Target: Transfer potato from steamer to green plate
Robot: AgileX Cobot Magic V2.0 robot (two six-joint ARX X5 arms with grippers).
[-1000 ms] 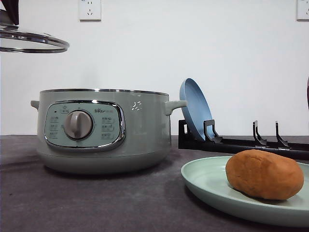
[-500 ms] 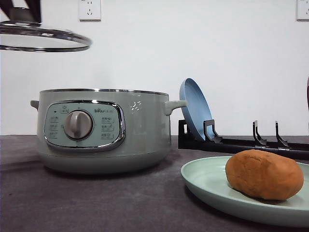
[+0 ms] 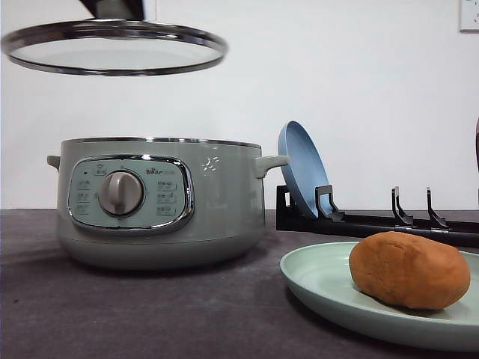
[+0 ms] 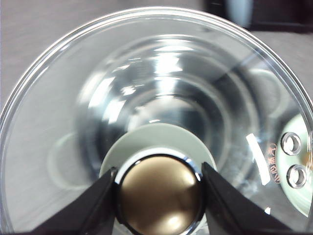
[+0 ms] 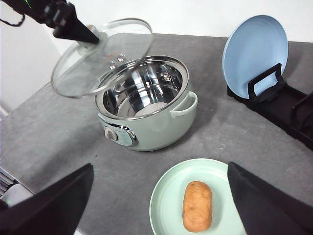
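Orange-brown potato already lies on the green plate at lower right, steamer empty; left gripper fingers clamp the glass lid knob above it, right gripper fingers spread wide, empty.

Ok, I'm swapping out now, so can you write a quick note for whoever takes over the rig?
Left gripper: shut on the lid knob, holding it in the air above the steamer.
Right gripper: open, empty, hovering over the green plate.
Potato lies on the green plate; the steamer pot looks empty.
Done: the transfer.
Left: probably just setting the lid back on the steamer.
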